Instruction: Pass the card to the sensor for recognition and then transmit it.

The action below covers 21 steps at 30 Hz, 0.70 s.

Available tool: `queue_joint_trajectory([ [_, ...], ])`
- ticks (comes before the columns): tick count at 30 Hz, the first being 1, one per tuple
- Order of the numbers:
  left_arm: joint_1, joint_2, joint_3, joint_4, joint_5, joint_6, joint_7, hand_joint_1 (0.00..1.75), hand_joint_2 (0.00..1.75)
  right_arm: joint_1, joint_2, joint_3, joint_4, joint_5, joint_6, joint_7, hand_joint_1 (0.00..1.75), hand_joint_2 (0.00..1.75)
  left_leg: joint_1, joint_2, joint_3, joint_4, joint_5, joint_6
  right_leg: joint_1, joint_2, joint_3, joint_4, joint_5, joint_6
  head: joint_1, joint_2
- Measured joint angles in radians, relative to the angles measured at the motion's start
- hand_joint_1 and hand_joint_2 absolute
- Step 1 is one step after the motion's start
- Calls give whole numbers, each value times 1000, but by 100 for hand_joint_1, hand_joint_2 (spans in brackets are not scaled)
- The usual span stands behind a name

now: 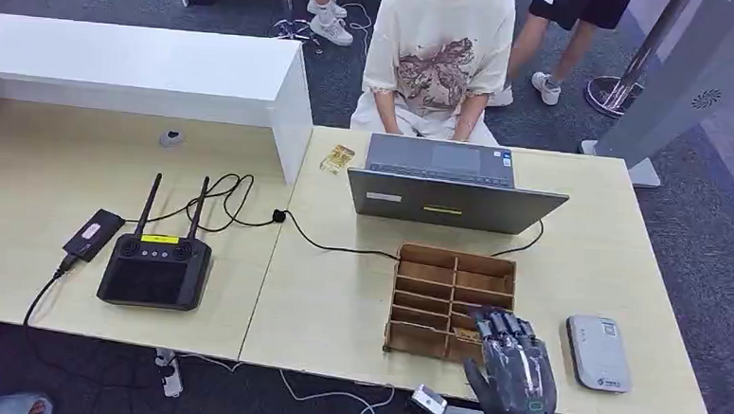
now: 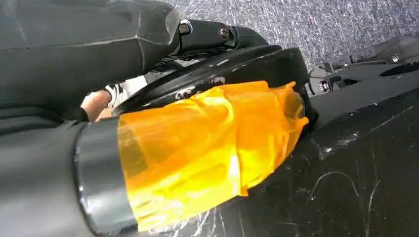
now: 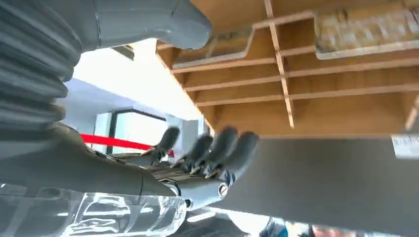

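- The robot's right hand (image 1: 511, 364) hovers over the near right corner of a brown wooden tray divided into slots (image 1: 436, 272), fingers spread and pointing toward the laptop, holding nothing.
- In the right wrist view the dark fingers (image 3: 217, 148) are apart and lightly curved, with the tray's thin partitions just beyond them.
- The card (image 1: 468, 337) seems to be the pale, patterned piece lying in the near right slots, right under the fingertips; the hand covers most of it, so I can't be sure it is a single card.
- The sensor looks to be the flat grey reader with a printed label (image 1: 598, 353), lying on the pale wooden surface (image 1: 339, 300) at about three o'clock from the hand, near but apart from the tray.
- The step in hand reads as reaching in for the card, with recognition and handover not yet begun.
- To do it well, I'd lower the fingers straight into the one slot, clear of the thin dividers, and pinch the card by an exposed edge so the tray isn't dragged.
- The card should then come up level before swinging toward three o'clock to the reader.
- The left wrist view shows an orange-wrapped grey part (image 2: 197, 153) against dark machinery; whether the left hand's fingers are apart or together I cannot tell.
- A grey open laptop (image 1: 454, 188) sits at twelve o'clock from the tray, with a person in a pale printed T-shirt (image 1: 439, 54) seated behind it.
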Motion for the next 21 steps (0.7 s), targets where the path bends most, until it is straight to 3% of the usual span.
queue_joint_trajectory([
  [1, 0, 0, 2, 0, 0, 0, 0, 0, 0, 1, 0, 0, -2, 2, -4, -1, 87, 175, 0, 0, 0, 0, 0, 0, 0, 0, 0, 0, 0, 0, 0, 0],
  [5, 0, 0, 3, 0, 0, 0, -2, 0, 0, 3, 0, 0, -9, 7, -12, -5, 127, 175, 0, 0, 0, 0, 0, 0, 0, 0, 0, 0, 0, 0, 0, 0],
  [10, 1, 0, 4, 0, -3, 0, -5, 0, 0, 3, 0, 0, -24, 22, -18, -11, 126, 175, 0, 0, 0, 0, 0, 0, 0, 0, 0, 0, 0, 0, 0, 0],
  [12, 0, 0, 4, 0, -7, -1, -6, 0, 0, 4, 0, 0, -25, 21, -18, -11, 108, 175, 0, 0, 0, 0, 0, 0, 0, 0, 0, 0, 0, 0, 0, 0],
  [21, 0, 0, 4, 0, -18, -2, -6, 0, 0, 4, 2, 0, -14, 13, -13, -18, 91, 175, 0, 0, 0, 0, 0, 0, 0, 0, 0, 0, 0, 0, 0, 0],
])
